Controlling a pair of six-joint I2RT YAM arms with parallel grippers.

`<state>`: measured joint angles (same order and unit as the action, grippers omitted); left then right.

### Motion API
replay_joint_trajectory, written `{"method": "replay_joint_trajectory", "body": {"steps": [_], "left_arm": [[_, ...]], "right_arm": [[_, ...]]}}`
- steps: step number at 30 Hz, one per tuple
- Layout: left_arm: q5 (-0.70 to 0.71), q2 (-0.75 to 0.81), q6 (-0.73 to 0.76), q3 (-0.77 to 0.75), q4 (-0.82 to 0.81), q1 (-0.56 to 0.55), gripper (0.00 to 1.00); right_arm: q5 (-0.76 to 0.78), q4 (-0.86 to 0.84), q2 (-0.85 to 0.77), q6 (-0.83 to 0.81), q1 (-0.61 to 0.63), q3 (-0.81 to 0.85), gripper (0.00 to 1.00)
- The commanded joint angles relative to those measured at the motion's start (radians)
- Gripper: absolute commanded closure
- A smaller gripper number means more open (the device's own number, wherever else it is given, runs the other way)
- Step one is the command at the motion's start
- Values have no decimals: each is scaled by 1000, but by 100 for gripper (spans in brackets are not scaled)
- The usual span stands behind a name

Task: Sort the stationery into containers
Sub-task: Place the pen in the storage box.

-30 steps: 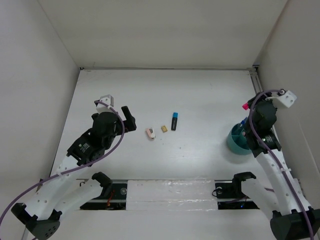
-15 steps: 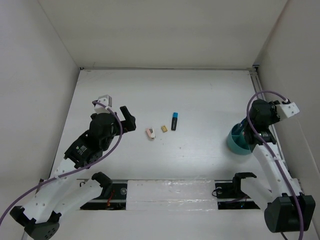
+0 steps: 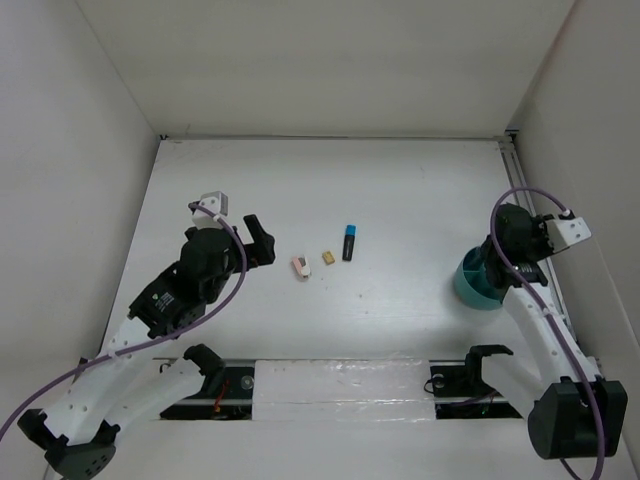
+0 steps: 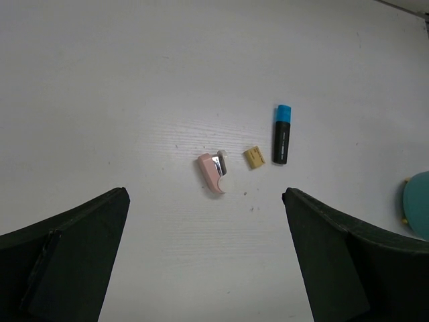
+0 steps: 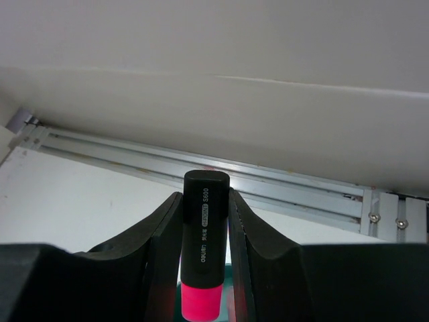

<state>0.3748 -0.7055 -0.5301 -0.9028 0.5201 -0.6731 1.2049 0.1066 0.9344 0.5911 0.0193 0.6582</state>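
You had a white counter point(image 3: 400, 190) under a blue-capped black highlighter point(image 3: 348, 243), a tan eraser point(image 3: 328, 258) and a pale pink mini stapler with a silvery patch. Your cup point(image 3: 468, 285) was teal. The second highlighter point(image 5: 203, 228) was black with pale lettering and a bright pink end.

the teal cup point(image 4: 420, 213) is cut off by the right edge of the left wrist view and partly hidden under the right arm point(image 3: 535, 325) from above, while the pink-black highlighter point(image 5: 203, 255) runs off the bottom edge of the right wrist view, its lower end unseen.
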Motion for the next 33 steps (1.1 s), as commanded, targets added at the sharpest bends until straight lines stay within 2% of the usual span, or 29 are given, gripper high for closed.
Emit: {"method": "replay_joint_trajectory", "body": {"steps": [1,13,15,20,23,27,33], "left_arm": [[15,15,15,-11,-22,-5,0],[15,6,15,-11,-22,-5,0],[15,-3,15,-11,-22,-5,0],[15,-3,15,-11,-22,-5,0],[15,6,15,-11,-22,-5,0],[24,15,15,-11,-22,-5,0],[24,15,15,-11,-22,-5,0]], "right_arm": [[28,62,-2,87,-5,-14,100],[53,349,159,312,-25,92,100],[42,338,140,309,-25,92,100],[-10,196,54,178,-25,21,100],[-31,174,72,162,-25,21,100],[-19,249,161,206,-25,75,100],[-10,288,192,234,-25,96,100]]}}
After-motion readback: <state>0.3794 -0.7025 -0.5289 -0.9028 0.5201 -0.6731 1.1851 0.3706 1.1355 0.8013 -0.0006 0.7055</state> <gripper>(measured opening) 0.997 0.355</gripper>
